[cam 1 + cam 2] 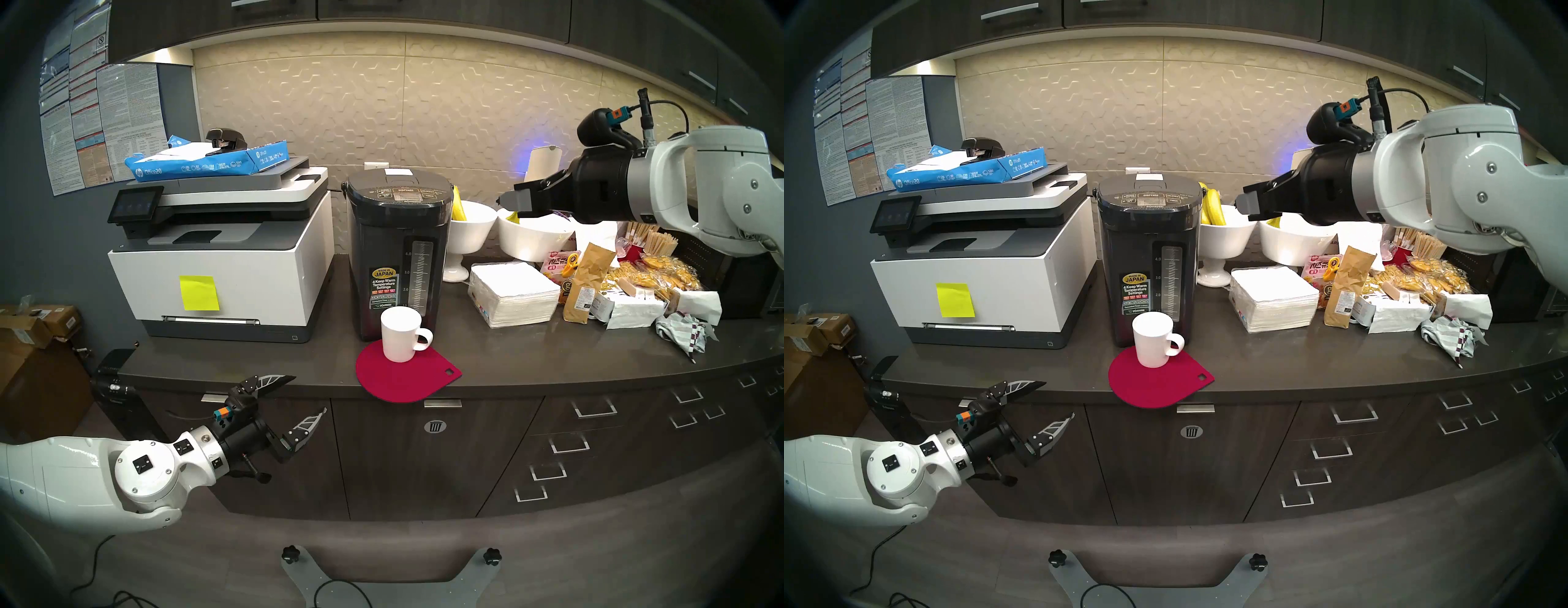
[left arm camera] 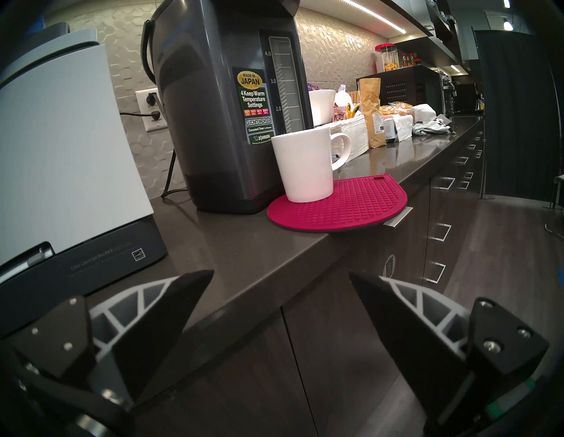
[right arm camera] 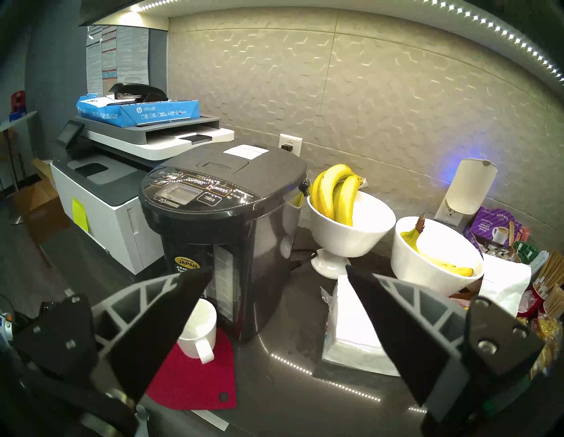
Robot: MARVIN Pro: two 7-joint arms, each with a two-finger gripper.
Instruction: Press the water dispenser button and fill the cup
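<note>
The dark grey water dispenser [image 1: 399,254] stands mid-counter, and its wide DISPENSE button [image 1: 406,194] lies in the middle of the top panel [image 3: 195,180]. Touching the pot's front, the white cup [image 1: 401,335] stands upright on a red mat [image 1: 407,378], handle to the right. It looks empty in the right wrist view [image 3: 198,326]. My right gripper [image 1: 511,196] hovers open and empty at lid height, right of the pot and over the banana bowls. Low at the left, my left gripper [image 1: 309,393] is open and empty in front of the counter edge, level with it [image 2: 280,272].
A white-and-grey printer [image 1: 220,254] stands close on the pot's left. Two white bowls of bananas [image 1: 471,229], a napkin stack [image 1: 513,293] and snack bags [image 1: 589,284] crowd the right. The red mat overhangs the counter's front edge. Drawers [image 1: 594,407] run below.
</note>
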